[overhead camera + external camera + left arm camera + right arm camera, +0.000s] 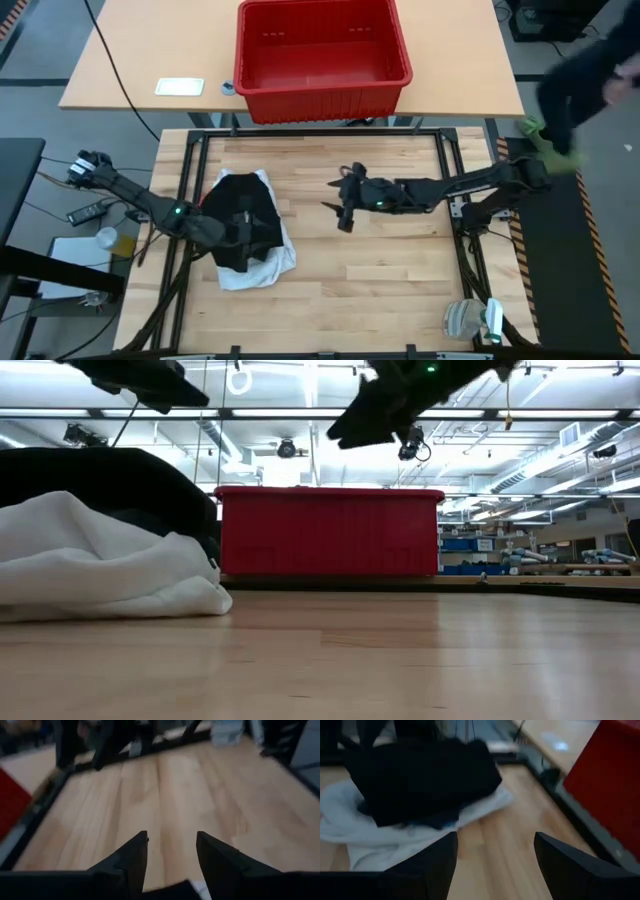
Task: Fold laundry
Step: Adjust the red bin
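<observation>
Mostly hidden: white shirt [262,262] under black garment [243,225]; left gripper [171,851], right gripper [495,851] both spread, empty.

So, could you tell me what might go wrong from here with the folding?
The black garment lies piled on the white shirt, so a grab could lift both together. The left pincer sits over the pile, open and holding nothing. The right pincer hangs open above bare table, well away from the cloth.
</observation>
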